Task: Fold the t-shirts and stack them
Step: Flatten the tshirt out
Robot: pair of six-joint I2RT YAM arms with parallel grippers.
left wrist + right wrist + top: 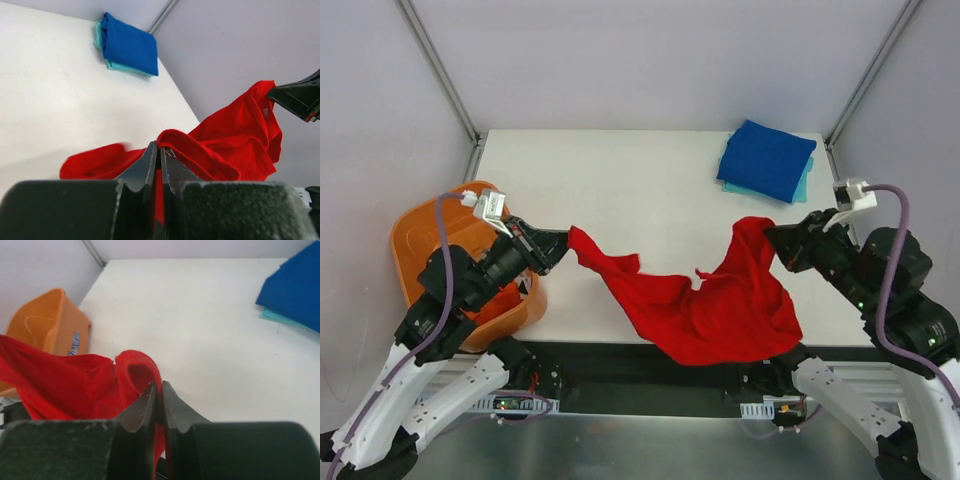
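A bright red t-shirt [710, 305] hangs stretched between my two grippers above the table's front edge, sagging in the middle. My left gripper [563, 247] is shut on its left end; the cloth [215, 145] bunches at the closed jaws [160, 150]. My right gripper [775, 240] is shut on its right end; the red cloth [75, 385] folds over the closed jaws [159, 389]. A folded royal blue t-shirt [767, 158] lies on a folded light teal one [803, 186] at the table's back right. They also show in the left wrist view [127, 45] and the right wrist view [297, 285].
A rigid orange plastic basket [425, 245] stands at the table's left edge under my left arm; it also shows in the right wrist view [47, 322]. The white table [620, 180] has metal frame posts at its back corners.
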